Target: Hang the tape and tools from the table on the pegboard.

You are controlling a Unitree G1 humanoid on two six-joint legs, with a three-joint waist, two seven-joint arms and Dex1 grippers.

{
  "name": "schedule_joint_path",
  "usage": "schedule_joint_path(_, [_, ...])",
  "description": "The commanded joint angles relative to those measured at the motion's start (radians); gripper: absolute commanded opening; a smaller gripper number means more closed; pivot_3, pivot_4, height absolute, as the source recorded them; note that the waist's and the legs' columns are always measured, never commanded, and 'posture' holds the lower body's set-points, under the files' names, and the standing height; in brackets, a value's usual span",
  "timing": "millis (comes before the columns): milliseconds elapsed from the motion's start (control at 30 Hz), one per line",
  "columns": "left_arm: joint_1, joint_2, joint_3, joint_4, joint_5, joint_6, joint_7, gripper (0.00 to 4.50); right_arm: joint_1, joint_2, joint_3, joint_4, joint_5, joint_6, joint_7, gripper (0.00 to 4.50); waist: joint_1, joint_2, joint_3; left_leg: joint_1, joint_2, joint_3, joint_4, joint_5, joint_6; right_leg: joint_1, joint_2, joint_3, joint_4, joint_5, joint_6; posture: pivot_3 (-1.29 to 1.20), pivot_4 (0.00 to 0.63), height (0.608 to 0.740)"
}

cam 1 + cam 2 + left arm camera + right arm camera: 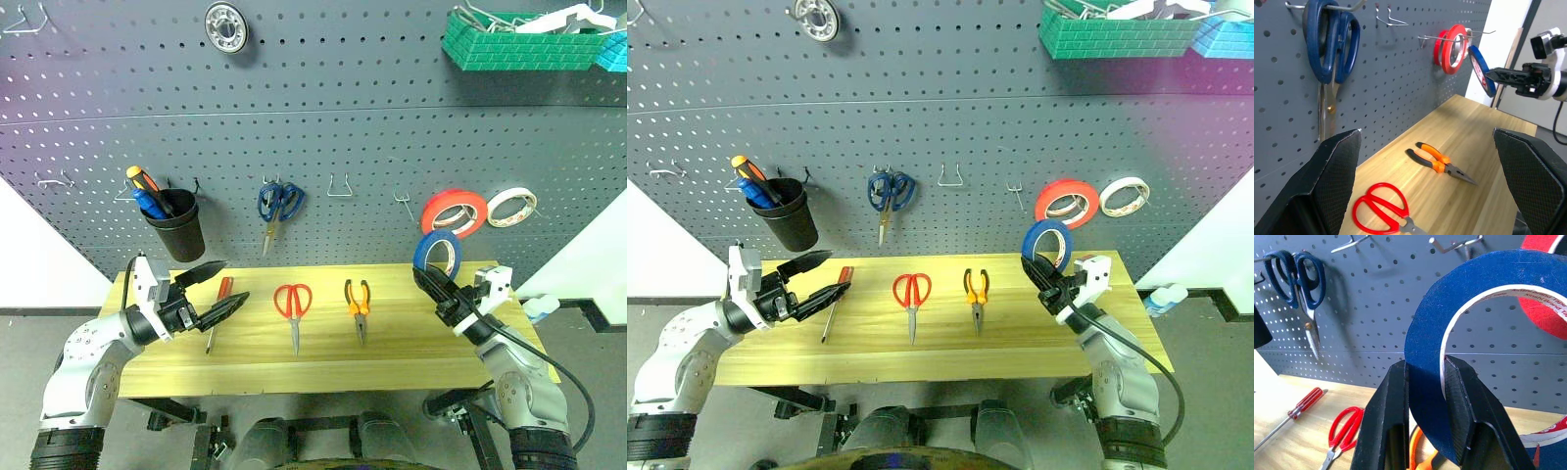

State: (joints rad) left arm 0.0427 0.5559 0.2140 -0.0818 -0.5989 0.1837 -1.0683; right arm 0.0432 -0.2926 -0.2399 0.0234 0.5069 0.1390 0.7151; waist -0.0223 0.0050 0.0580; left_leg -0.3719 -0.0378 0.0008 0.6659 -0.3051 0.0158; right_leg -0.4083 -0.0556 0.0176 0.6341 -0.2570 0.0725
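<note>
My right gripper is shut on the rim of the blue tape and holds it upright in the air above the right end of the table, close to the pegboard and just below the red-orange roll. On the table lie the red-handled scissors, the orange-and-black pliers and the red-handled screwdriver. My left gripper stands open over the table's left end, right beside the screwdriver, with nothing between its fingers.
On the pegboard hang blue-handled scissors, a black cup of screwdrivers, a white tape roll, several bare hooks and a green basket at the top right. A bottle stands beyond the table's right edge.
</note>
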Motion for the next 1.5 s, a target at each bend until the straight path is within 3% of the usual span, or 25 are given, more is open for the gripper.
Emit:
schedule_joint_path(33, [-0.025,0.012,0.017,-0.007,-0.006,-0.011,-0.008,4.50,-0.003,0.008,-0.006,-0.094,0.027,-0.029,-0.001,0.66,-0.002,0.001,-0.001,0.000,0.000,0.000,0.000,0.000,0.000,0.000,0.000,0.000,0.000,0.000,0.000,-0.12,0.000,0.736])
schedule_joint_path(333, [-0.052,0.011,0.000,0.011,0.005,-0.012,-0.017,4.50,-0.041,0.014,0.038,-0.197,0.058,0.019,-0.025,0.66,-0.026,0.001,-0.007,0.001,0.000,0.000,0.001,0.000,0.000,0.001,0.000,0.000,0.002,0.000,0.000,-0.13,0.000,0.736])
schedule_joint_path(600, [-0.057,0.005,-0.008,0.012,0.008,-0.011,-0.019,4.50,-0.099,0.012,0.083,-0.169,0.037,0.019,-0.022,0.66,-0.025,0.001,-0.008,0.002,0.000,0.000,0.001,0.000,0.000,0.001,0.000,0.001,0.003,0.000,0.000,-0.12,0.000,0.736])
schedule_joint_path(1500, [0.091,0.026,0.045,-0.153,-0.039,0.054,0.040,4.50,-0.364,0.041,0.149,0.293,-0.206,-0.221,-0.041,0.66,-0.019,0.000,-0.008,0.008,0.000,0.000,0.002,0.002,-0.003,0.002,0.001,0.002,0.013,0.000,0.000,-0.01,0.000,0.736])
